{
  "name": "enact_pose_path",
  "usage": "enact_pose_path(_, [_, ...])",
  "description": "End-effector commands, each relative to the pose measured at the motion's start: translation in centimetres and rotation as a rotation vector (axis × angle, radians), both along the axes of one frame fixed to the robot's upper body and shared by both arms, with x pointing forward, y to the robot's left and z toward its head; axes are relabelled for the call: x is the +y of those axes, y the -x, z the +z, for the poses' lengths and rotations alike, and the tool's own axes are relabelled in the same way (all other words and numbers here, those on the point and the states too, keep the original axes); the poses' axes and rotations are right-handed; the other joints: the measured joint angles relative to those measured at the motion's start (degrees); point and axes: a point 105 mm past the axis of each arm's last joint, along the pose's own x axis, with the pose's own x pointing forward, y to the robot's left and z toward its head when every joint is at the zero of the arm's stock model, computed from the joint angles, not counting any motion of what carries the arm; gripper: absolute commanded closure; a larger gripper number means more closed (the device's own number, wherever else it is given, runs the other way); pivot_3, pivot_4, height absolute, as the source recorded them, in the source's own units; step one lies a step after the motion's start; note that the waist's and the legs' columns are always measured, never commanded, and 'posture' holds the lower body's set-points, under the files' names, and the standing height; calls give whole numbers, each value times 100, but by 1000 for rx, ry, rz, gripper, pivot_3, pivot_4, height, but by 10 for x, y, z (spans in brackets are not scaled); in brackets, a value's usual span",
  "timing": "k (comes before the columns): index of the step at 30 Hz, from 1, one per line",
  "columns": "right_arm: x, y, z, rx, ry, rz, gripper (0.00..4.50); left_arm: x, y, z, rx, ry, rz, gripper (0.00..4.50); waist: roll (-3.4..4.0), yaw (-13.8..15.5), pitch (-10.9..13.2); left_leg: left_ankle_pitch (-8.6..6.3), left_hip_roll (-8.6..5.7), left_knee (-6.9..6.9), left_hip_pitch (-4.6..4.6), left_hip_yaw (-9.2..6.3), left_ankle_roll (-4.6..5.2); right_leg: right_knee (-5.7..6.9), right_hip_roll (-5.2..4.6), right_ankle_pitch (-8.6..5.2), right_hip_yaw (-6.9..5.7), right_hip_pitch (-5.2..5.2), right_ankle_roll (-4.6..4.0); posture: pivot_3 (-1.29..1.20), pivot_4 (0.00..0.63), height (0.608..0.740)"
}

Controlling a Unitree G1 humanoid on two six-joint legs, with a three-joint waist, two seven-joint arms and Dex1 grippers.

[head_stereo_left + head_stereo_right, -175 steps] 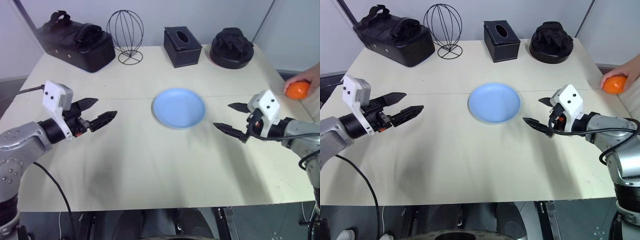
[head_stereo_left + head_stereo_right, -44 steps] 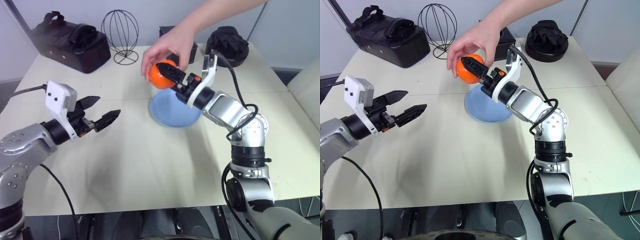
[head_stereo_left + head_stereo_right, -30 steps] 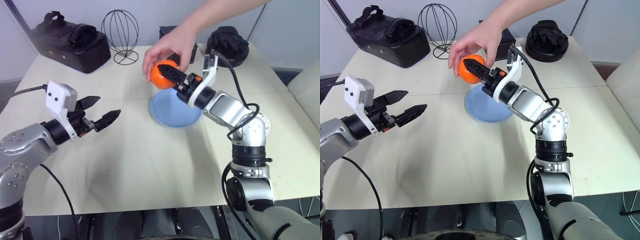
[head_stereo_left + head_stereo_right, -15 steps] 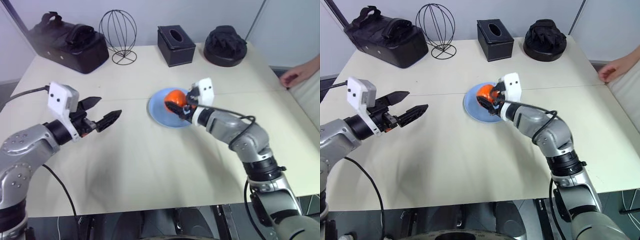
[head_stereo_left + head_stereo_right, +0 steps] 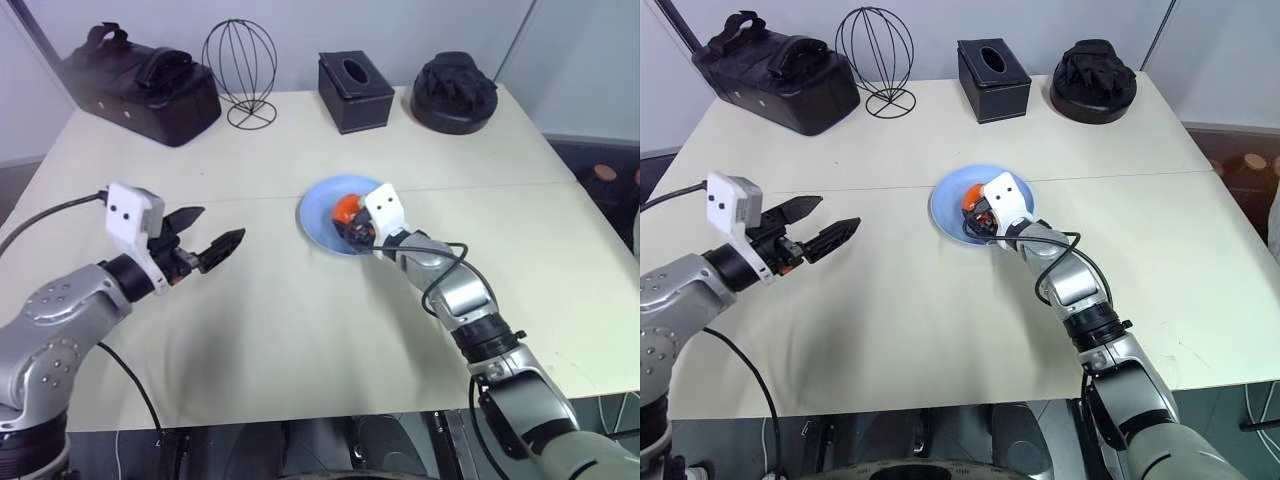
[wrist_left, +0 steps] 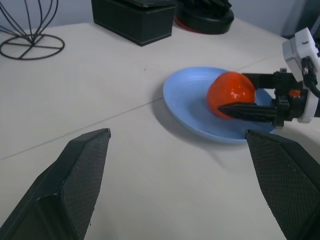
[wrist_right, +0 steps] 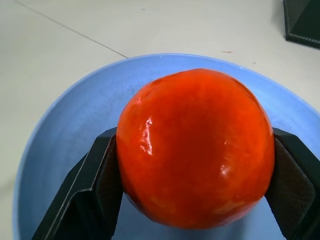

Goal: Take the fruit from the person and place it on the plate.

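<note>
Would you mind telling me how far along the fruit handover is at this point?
Nearly finished. Done: the fruit is out of the person's hand and down at the plate. In hand: the right tool has its fingers on either side of the fruit, seemingly against it, so release is not clear. The left tool hangs open off to the side. Left: let go fully and draw the right arm back.

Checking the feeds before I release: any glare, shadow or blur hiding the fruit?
Right wrist view: small glare spots on the fruit, outline sharp. Left wrist view: soft shadow beside the plate, left gripper's fingers blurred up close. Left eye view: even light, fruit partly hidden by the right gripper.
</note>
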Motion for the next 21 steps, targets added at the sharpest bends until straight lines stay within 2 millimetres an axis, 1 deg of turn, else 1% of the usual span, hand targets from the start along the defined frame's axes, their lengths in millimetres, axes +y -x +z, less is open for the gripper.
enact_pose_path(1, [-1,-2,12,-44,12,3,21,-3,5,12,-58,2,-13,0,0,2,0,0,0,0,0,0,0,0,0,0,0,0,0,0,150,740])
enact_pose_path(7, [-9,0,15,-39,41,-11,21,-9,7,11,-37,25,-60,0,0,-4,0,0,-1,0,0,0,0,0,0,0,0,0,0,0,150,740])
enact_pose_path(10, [-16,4,19,-17,41,-12,21,-10,8,11,-29,21,-78,0,0,-3,0,0,-1,0,0,0,0,0,0,0,0,0,0,0,150,740])
enact_pose_path(11, [-21,7,24,-17,38,-10,21,-10,8,11,-28,20,-82,0,0,5,0,0,-1,0,0,0,0,0,0,0,0,0,0,0,150,740])
enact_pose_path(13, [-28,12,33,-20,22,-5,21,-10,9,11,-25,18,-89,0,0,16,0,0,-2,0,0,0,0,0,-2,0,0,1,0,0,150,740])
enact_pose_path(17, [-49,31,70,-31,-49,34,21,-10,10,9,-9,12,-109,0,2,11,1,0,-3,0,0,-1,1,0,-3,0,0,1,0,0,150,740])
enact_pose_path(19, [-61,50,89,-27,-72,96,21,-11,12,7,7,4,-127,0,3,13,2,-1,-2,-1,0,-2,1,0,-2,0,0,1,0,0,150,740])
enact_pose_path(21, [-72,71,101,-10,-65,166,21,-11,14,4,24,-5,-146,0,3,30,2,-1,-2,-1,-1,-3,2,-2,-2,0,0,3,0,0,150,740])
